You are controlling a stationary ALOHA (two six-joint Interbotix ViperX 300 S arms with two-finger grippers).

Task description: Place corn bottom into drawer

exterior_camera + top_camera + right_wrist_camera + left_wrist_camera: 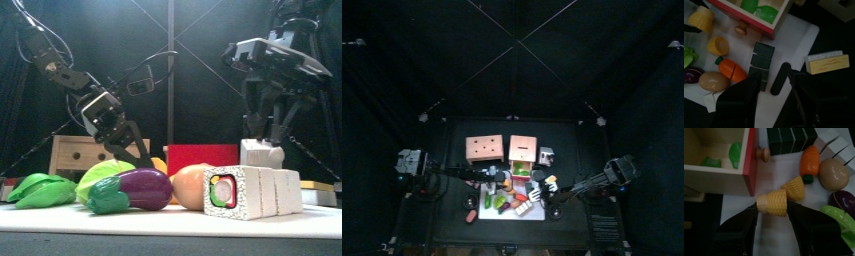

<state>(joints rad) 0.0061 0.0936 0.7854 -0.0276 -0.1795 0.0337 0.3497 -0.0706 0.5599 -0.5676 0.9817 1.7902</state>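
Left fingers: We see the left fingers (774,220) squeezed tight on one corn piece (774,204), holding it by its two ends.
Corn piece: It is up off the white mat (751,203), just outside the drawer (717,175), next to the drawer's red front.
Other corn piece: A second corn half (795,188) lies on the mat, apart from the held one.
Drawer: It is pulled open. We see green things (735,154) inside it, and its round knob (764,154) sticks out from the red front.
Near the corn: An orange carrot (810,160) lies just beside the second corn half. A tan egg (834,173) is next to the carrot, and a purple eggplant (846,203) is near the egg.
Right fingers: The right fingers (771,92) are spread apart and hold nothing. They hang above the mat, near a dark green strip (762,67).
Bench: From the front we see a sushi roll (254,192) and a green pepper (43,190) on the white mat, which lies on the black bench (569,215).
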